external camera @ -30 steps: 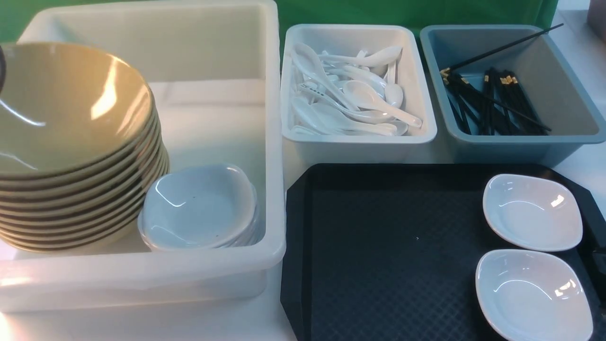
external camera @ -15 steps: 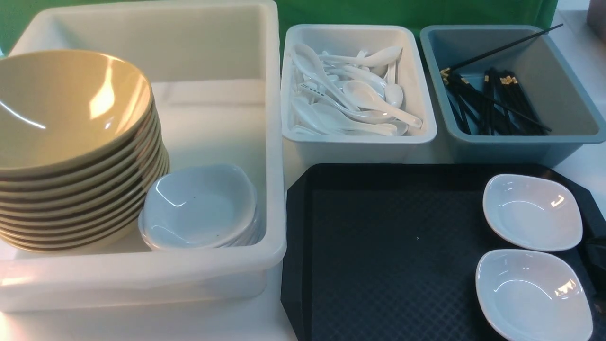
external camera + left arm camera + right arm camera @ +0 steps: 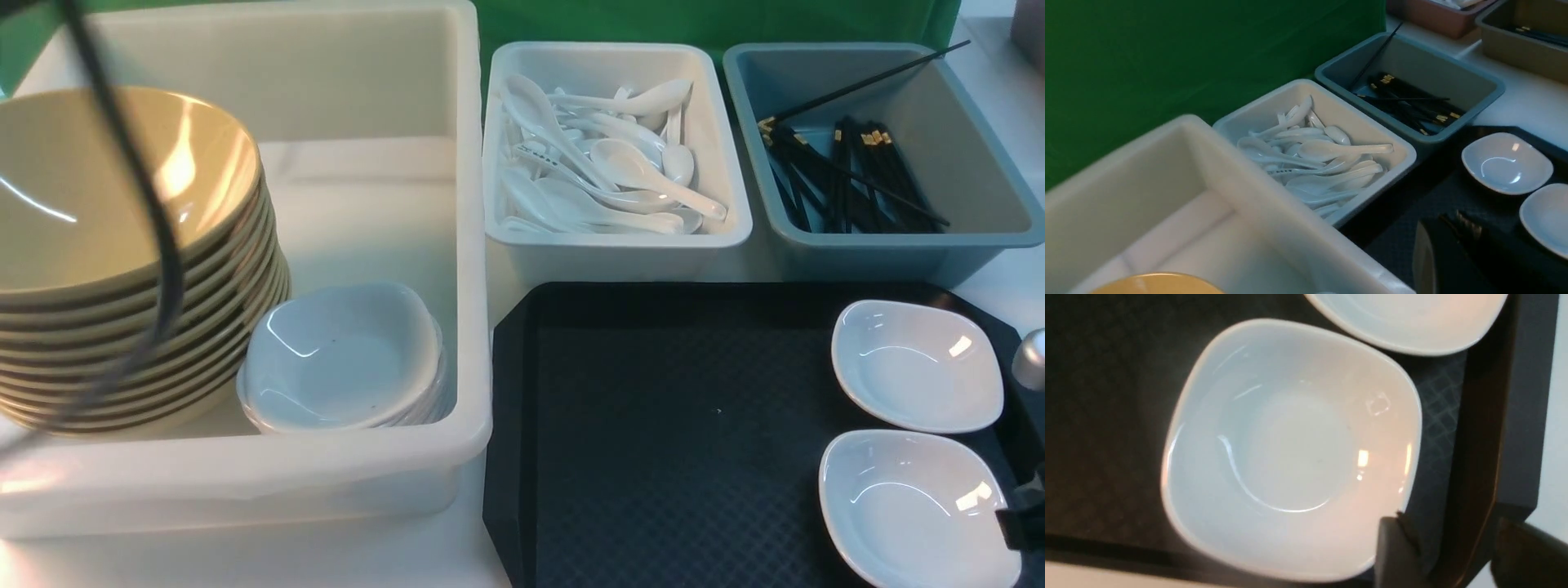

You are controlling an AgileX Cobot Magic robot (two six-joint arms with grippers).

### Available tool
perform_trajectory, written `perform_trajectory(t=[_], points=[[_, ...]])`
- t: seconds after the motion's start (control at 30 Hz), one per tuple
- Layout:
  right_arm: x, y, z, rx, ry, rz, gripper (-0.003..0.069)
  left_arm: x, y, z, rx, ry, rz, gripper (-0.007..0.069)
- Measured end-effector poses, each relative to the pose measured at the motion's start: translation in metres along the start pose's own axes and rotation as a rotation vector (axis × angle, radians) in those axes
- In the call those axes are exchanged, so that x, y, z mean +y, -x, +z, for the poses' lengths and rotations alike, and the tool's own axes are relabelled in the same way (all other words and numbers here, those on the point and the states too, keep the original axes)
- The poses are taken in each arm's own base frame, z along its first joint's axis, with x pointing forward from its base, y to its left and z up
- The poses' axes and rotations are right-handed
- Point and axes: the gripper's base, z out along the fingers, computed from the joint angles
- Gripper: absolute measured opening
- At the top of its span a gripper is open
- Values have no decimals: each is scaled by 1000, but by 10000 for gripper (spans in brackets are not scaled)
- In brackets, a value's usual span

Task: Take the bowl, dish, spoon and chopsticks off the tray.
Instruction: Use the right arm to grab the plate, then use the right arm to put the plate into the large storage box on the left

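Item: near dish (image 3: 906, 506), near-right corner of tray (image 3: 653, 425), just beside far dish (image 3: 914, 363). Right gripper (image 3: 1453, 543): jaws apart at its right rim. Left gripper (image 3: 1466, 232): closed, empty. Advice: one finger inside the rim, other clearing tray's raised edge; lift level.

**Black cable, dark fingers, one silver knob**

Well left of the tray (image 3: 653, 425), a thin black cable (image 3: 167, 269) is trailing in a long loop. At the tray's right edge a rounded silver-grey knob (image 3: 1031, 359) is showing, and at its near right corner a blocky black part (image 3: 1020, 527). The right gripper (image 3: 1459, 559) is showing two dark fingers. The left gripper (image 3: 1461, 232) is looking black, with pale ridges.
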Motion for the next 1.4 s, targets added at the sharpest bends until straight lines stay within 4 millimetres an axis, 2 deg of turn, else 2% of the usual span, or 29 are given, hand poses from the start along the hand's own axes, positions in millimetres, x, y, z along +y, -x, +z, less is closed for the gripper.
perform_trajectory(t=[0.07, 0.1, 0.13, 0.2, 0.37, 0.47, 0.5, 0.57, 0.6, 0.73, 0.87, 0.93, 1.0, 1.1, 1.27, 1.37, 1.4], points=[[-5, 4, 10, 23, -15, 47, 419, -9, -14, -15, -49, 73, 71, -10], [-9, 6, 18, 37, -18, 88, 428, -11, -29, -18, -60, 122, 98, -10], [-10, 7, 18, 34, -16, 94, 428, -11, -32, -20, -77, 145, 106, -10], [-14, 10, 28, 49, 1, 138, 429, -14, -56, -22, -111, 222, 124, -10], [-18, 12, 56, 139, 86, 214, 404, -21, -125, -8, -130, 307, 87, -10], [-15, 11, 72, 202, 111, 214, 364, -27, -166, 2, -132, 336, 74, -10], [-15, 11, 73, 206, 111, 215, 361, -27, -167, 2, -141, 343, 74, -10], [-14, 11, 81, 223, 115, 206, 304, -28, -185, 4, -197, 392, 77, -10], [-13, 11, 81, 225, 115, 205, 304, -28, -185, 4, -197, 392, 77, -10], [-13, 11, 87, 243, 123, 181, 172, -28, -196, -1, -339, 486, 94, -8], [-13, 14, 85, 247, 131, 171, 165, -29, -199, -3, -376, 506, 89, -8], [-13, 18, 79, 258, 138, 142, 158, -29, -198, -4, -386, 508, 82, -8], [-14, 29, 61, 236, 162, 99, 112, -28, -198, -4, -396, 511, 73, -8], [-13, 37, 45, 185, 195, 86, 84, -28, -197, -5, -402, 513, 69, -8], [-3, 72, -17, -65, 391, 66, 72, -28, -199, -4, -401, 513, 64, -8], [8, 89, -42, -174, 517, 50, 72, -28, -199, -4, -404, 512, 55, -8], [18, 97, -54, -230, 595, 32, 72, -28, -199, -4, -406, 511, 47, -8]])
